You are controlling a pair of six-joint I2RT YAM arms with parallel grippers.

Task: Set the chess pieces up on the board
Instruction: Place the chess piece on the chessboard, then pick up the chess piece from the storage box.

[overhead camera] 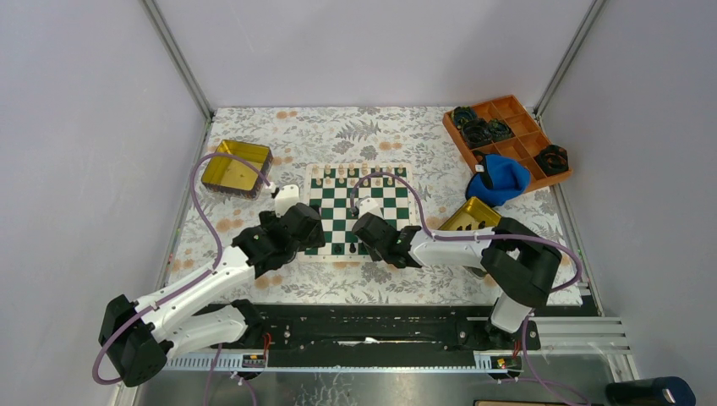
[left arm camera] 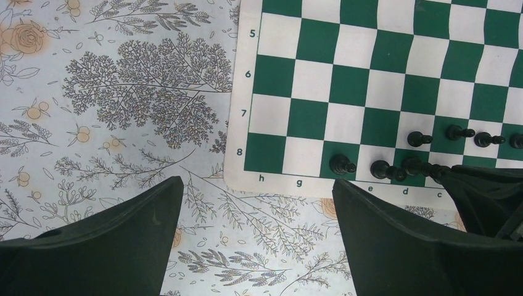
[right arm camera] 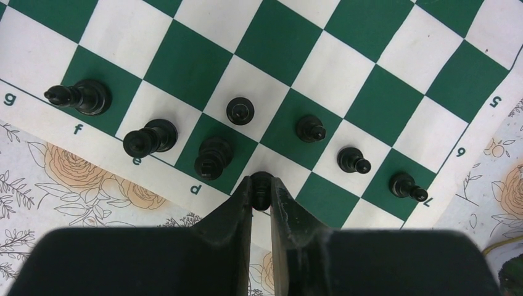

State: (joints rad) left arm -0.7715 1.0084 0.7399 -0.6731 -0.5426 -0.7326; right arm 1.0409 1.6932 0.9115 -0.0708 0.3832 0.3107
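Chess piece [right arm camera: 261, 179], black, pinched in my right gripper [right arm camera: 261, 186]; am seating it on board [right arm camera: 370, 74] back rank, upright release next; left gripper [left arm camera: 258, 185] gaping open

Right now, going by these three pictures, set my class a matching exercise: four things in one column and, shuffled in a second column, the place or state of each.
Things:
1. left claw
2. right claw
3. cream pieces
4. orange tray

Place or state:
A. far right corner of the table
B. wide open, holding nothing
C. along the far edge of the board
D. shut on a black piece

Pairs: 1-B, 2-D, 3-C, 4-A
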